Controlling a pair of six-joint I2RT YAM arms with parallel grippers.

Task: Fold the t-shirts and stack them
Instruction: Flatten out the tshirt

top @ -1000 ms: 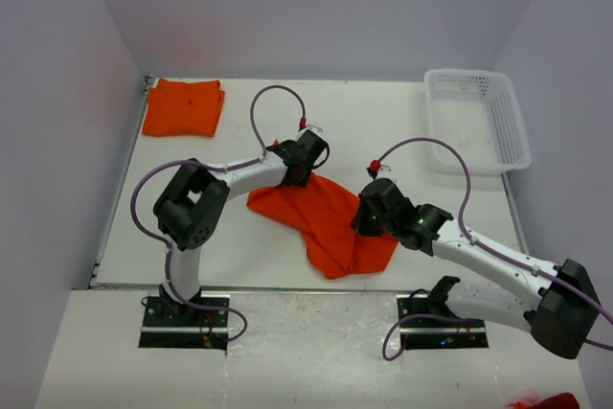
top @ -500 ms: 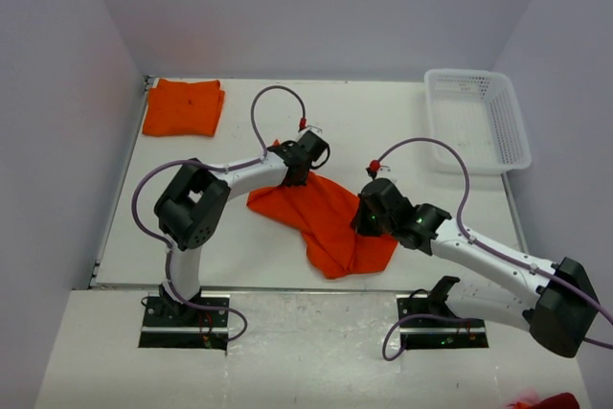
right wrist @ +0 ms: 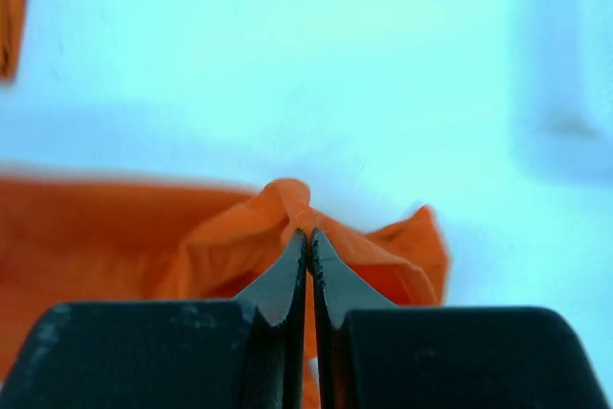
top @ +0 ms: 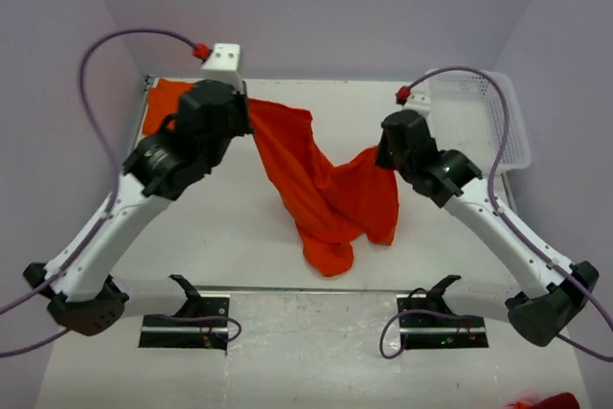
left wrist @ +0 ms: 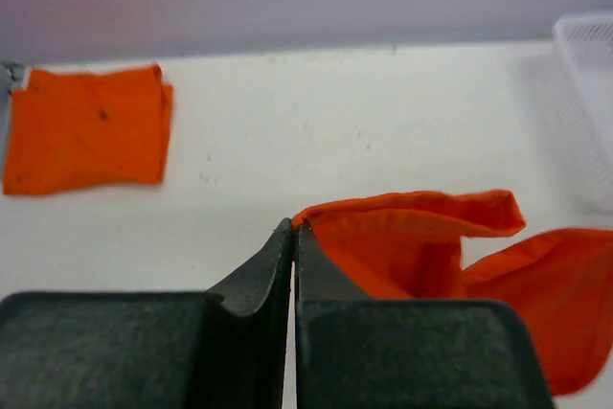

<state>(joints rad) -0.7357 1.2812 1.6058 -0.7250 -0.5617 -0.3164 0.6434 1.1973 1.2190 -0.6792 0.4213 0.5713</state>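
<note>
One orange t-shirt (top: 326, 189) hangs stretched between my two grippers above the table, and its lower part droops to the tabletop near the front. My left gripper (top: 251, 118) is shut on one top corner of the cloth. In the left wrist view the closed left gripper (left wrist: 292, 228) pinches the t-shirt's hem (left wrist: 412, 237). My right gripper (top: 383, 154) is shut on the other end. In the right wrist view the right gripper (right wrist: 308, 233) grips a bunched fold of the t-shirt (right wrist: 144, 237). A second t-shirt, folded (left wrist: 86, 126), lies at the back left corner (top: 161, 102), partly hidden by the left arm.
A white lattice basket (top: 484, 126) stands at the back right of the table, close behind the right arm, and its edge shows in the left wrist view (left wrist: 586, 74). Purple walls close in the table on three sides.
The left gripper has shut on the shirt. Both arms have risen and moved apart, lifting the shirt off the table so it now hangs between them.
</note>
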